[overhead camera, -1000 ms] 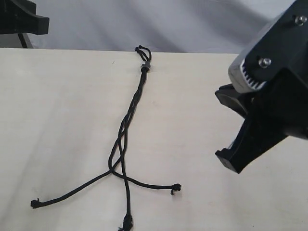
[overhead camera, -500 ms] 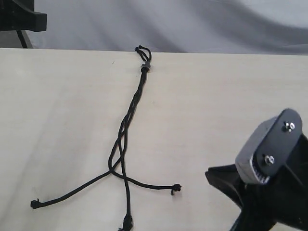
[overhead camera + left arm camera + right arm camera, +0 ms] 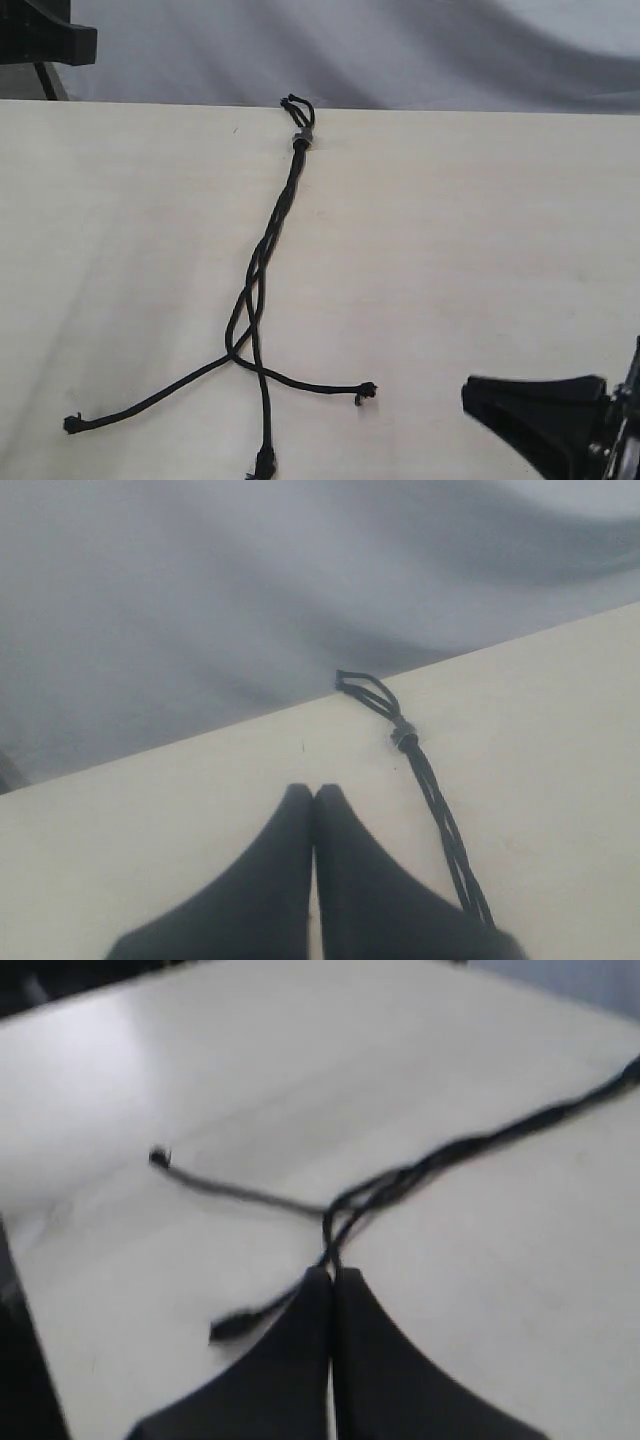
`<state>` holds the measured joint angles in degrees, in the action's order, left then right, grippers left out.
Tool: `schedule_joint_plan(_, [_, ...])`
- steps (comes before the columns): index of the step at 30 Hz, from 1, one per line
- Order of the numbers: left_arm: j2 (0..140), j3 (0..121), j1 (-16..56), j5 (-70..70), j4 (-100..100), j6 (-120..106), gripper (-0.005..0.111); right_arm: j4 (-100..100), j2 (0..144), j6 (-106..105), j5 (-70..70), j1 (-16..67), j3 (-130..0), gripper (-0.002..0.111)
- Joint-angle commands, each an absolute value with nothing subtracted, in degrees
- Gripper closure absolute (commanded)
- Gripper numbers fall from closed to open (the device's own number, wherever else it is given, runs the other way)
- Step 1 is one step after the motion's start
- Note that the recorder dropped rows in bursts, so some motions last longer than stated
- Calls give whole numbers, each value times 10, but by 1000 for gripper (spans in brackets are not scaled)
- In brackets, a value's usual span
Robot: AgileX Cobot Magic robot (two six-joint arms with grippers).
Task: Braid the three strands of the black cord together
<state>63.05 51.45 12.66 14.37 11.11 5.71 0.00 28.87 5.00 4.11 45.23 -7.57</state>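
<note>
The black cord (image 3: pixel 262 258) lies along the middle of the pale table (image 3: pixel 450 250). Its grey clip (image 3: pixel 303 135) and short loops are at the far edge. Below the clip the three strands run twisted together, then spread apart: one ends at the near left (image 3: pixel 72 423), one at the front edge (image 3: pixel 263 462), one to the right (image 3: pixel 366 392). My right gripper (image 3: pixel 535 410) hovers at the near right corner, apart from the cord, and in the right wrist view (image 3: pixel 330 1275) it is shut and empty. My left gripper (image 3: pixel 314 790) is shut on nothing, well away from the clip (image 3: pixel 403 738).
A grey cloth backdrop (image 3: pixel 400 50) hangs behind the table's far edge. A black part of the left arm (image 3: pixel 45 40) sits at the far left corner, off the table top.
The right arm has dropped from the upper right of the exterior view to the near right corner. The cord has not moved.
</note>
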Motion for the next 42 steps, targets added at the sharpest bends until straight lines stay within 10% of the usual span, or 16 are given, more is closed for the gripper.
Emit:
schedule_joint_plan(1, [626,511,129,139,104,62,107,0,220,119,-147,344,-24,109])
schedule_joint_plan(11, [626,511,129,139,104,62,107,0,88,136,-125,31,0,109])
schedule_joint_plan(42, [626,511,129,139,104,62,107,0,0,46,124,22,0,109])
